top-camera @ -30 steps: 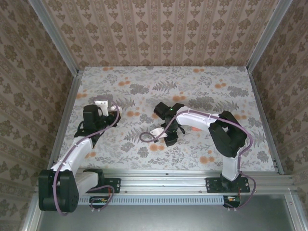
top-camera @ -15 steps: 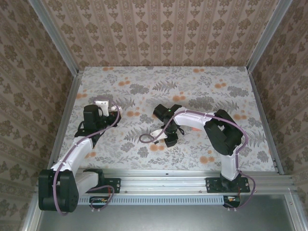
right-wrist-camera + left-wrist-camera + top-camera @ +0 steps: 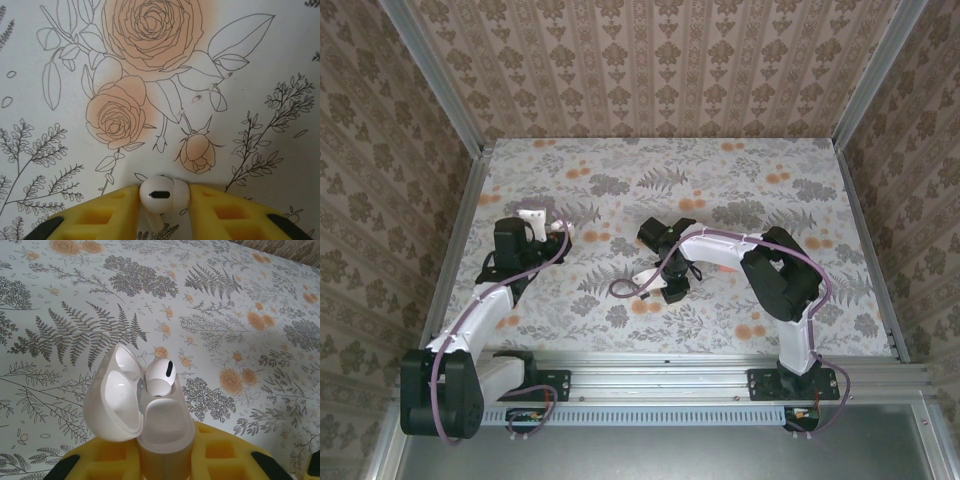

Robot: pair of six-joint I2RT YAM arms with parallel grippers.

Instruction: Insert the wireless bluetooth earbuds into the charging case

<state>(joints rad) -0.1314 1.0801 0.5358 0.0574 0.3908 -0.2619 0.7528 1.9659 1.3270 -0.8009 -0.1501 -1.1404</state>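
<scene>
Left gripper (image 3: 165, 456) is clamping the base of a glossy white pill-shaped plastic charging case (image 3: 162, 427), lid standing open to the left. One white plastic earbud (image 3: 160, 376) is sitting in its socket. Right gripper (image 3: 163, 201) is pinching a second white pebble-like earbud (image 3: 161, 192) between yellow foam pads (image 3: 107, 212), over the floral tablecloth (image 3: 150, 60); contact with the cloth unclear.

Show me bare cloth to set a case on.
Bare: the far strip of tablecloth along the back wall, and its right side beyond the right arm. Crowded: mid-table around the right gripper and cable, and the left gripper holding the charging case.
</scene>
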